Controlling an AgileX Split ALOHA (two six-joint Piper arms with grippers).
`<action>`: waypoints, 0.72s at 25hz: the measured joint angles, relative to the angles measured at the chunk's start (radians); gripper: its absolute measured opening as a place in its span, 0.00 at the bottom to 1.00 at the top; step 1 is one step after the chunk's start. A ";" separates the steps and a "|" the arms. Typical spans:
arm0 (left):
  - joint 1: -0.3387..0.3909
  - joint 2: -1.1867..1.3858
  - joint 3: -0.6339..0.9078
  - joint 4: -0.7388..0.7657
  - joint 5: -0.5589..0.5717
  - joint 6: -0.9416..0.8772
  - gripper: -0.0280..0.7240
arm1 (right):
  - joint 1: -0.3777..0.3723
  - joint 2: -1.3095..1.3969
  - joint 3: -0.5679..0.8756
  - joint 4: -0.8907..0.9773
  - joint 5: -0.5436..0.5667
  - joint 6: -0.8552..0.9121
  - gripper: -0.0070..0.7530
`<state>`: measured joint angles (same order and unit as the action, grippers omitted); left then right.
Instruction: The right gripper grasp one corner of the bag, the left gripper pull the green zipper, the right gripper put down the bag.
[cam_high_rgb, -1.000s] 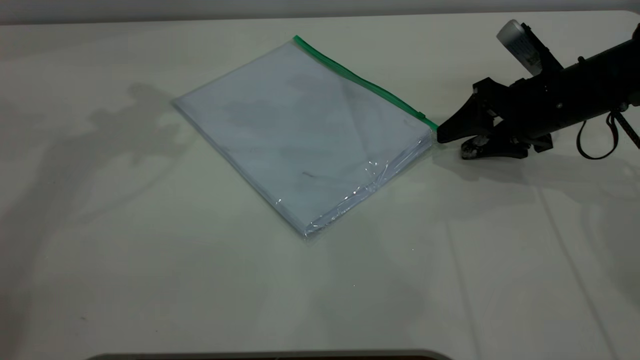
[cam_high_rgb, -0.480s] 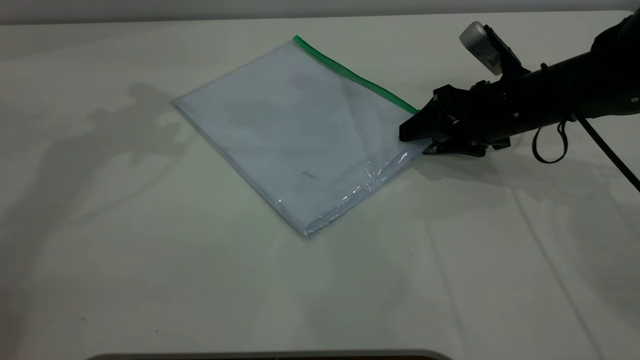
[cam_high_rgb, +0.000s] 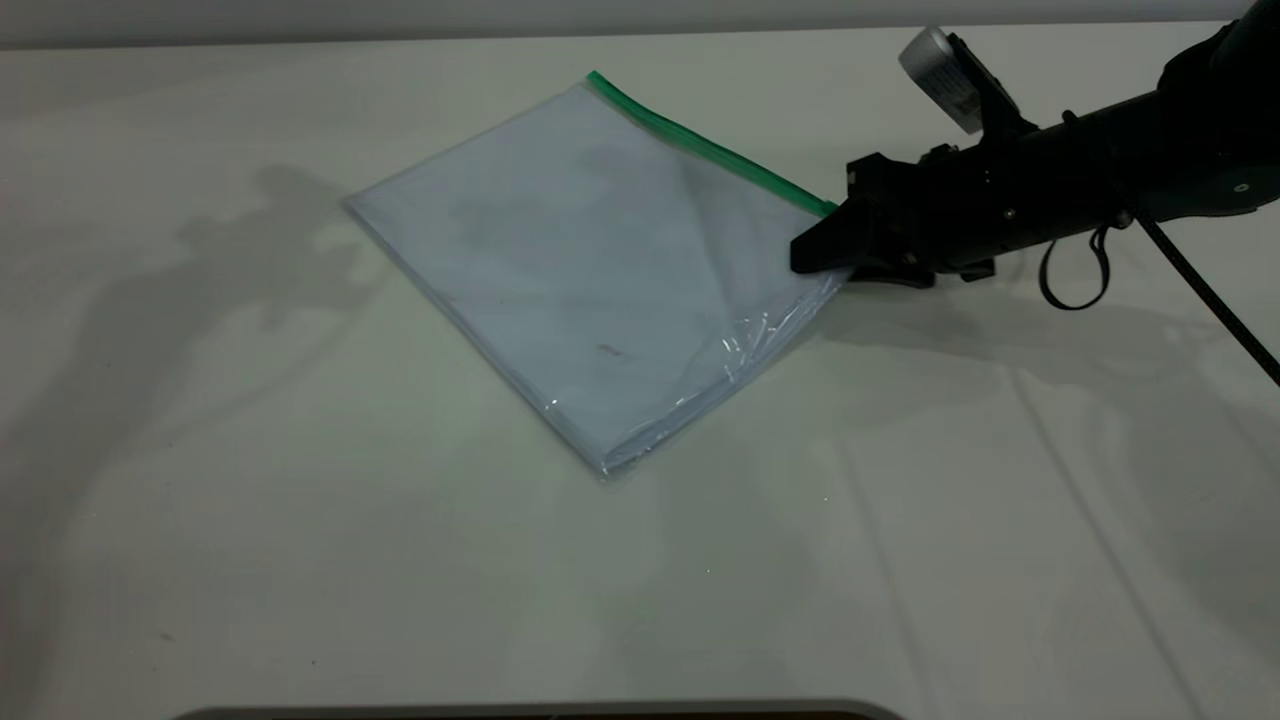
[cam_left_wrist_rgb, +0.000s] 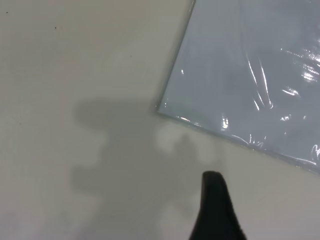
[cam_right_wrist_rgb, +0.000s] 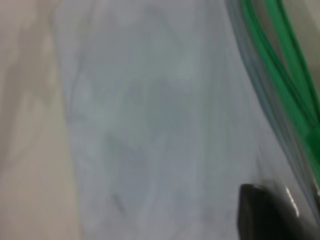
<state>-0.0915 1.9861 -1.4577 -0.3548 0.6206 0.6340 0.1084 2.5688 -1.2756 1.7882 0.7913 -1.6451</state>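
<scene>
I could read no brand, label or writing anywhere: the silver-grey cylinder (cam_high_rgb: 940, 65) on the right arm bore some marking, too small to make out, and the bag (cam_high_rgb: 590, 270) showed only pale bluish sheets with a faint dark smudge.

The bag lay flat on the white table (cam_high_rgb: 300, 560), just above the centre of the exterior view, its green zipper (cam_high_rgb: 705, 145) running along the long edge from 12 toward 3 o'clock. The right gripper (cam_high_rgb: 825, 258) reached in from 3 o'clock, its jaws narrowed onto the bag's corner at the zipper's near end, upper jaw over the plastic, lower one beneath.

Compared with a second earlier, that gripper had advanced from just off the corner to over it, and the corner had lifted slightly off the table.

The left gripper (cam_left_wrist_rgb: 216, 210) hovered above bare table near the bag's opposite corner; I could see only one finger, so I cannot tell its opening.
</scene>
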 joint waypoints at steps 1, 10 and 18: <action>0.000 0.000 0.000 0.000 0.000 0.000 0.81 | 0.000 0.000 0.000 0.000 0.029 0.000 0.11; 0.000 0.000 0.000 0.000 0.056 0.023 0.81 | -0.014 0.000 -0.190 -0.406 0.249 0.141 0.05; 0.000 0.000 0.000 -0.069 0.085 0.184 0.81 | 0.080 0.000 -0.556 -0.990 0.365 0.424 0.05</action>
<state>-0.0915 1.9861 -1.4577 -0.4236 0.7060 0.8181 0.1886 2.5688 -1.8318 0.7979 1.1560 -1.2209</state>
